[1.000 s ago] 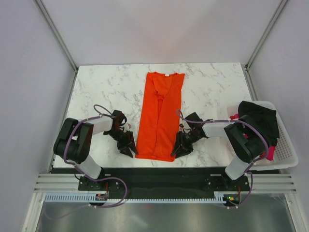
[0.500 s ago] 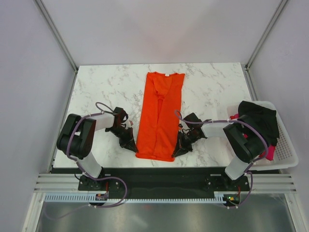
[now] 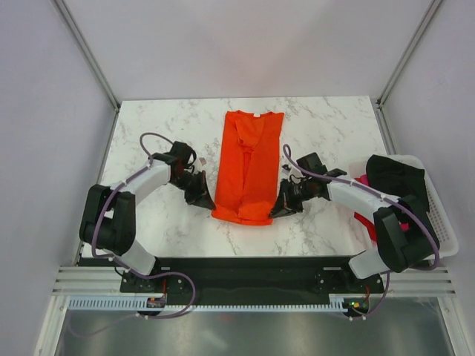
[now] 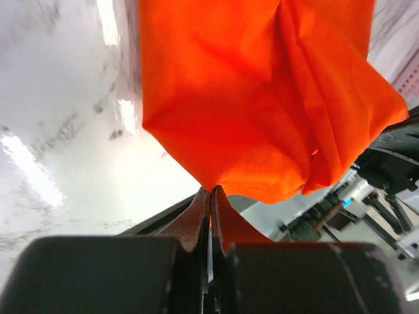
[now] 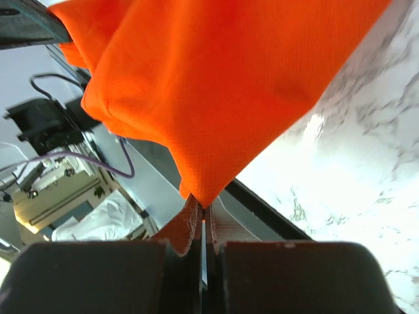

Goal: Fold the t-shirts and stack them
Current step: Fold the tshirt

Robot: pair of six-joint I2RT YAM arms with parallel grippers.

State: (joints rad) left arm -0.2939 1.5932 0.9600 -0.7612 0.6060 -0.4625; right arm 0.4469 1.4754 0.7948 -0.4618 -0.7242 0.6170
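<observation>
The left fingers (image 4: pixel 194 222) and right fingers (image 5: pixel 185 227) clench hem corners of the bright orange-red cloth t-shirt (image 3: pixel 249 159), likely to fold it ahead.

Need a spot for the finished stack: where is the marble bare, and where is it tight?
Bare: the far-left corner of the table beside the orange t-shirt, and the far-right patch between shirt and basket. Crowded: the near half, where left gripper and right gripper pinch the shirt's hem corners.

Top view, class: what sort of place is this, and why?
Probably a robotics lab cell: a marble-look table enclosed by plain white walls, two arms bolted at its edge holding an orange t-shirt.
</observation>
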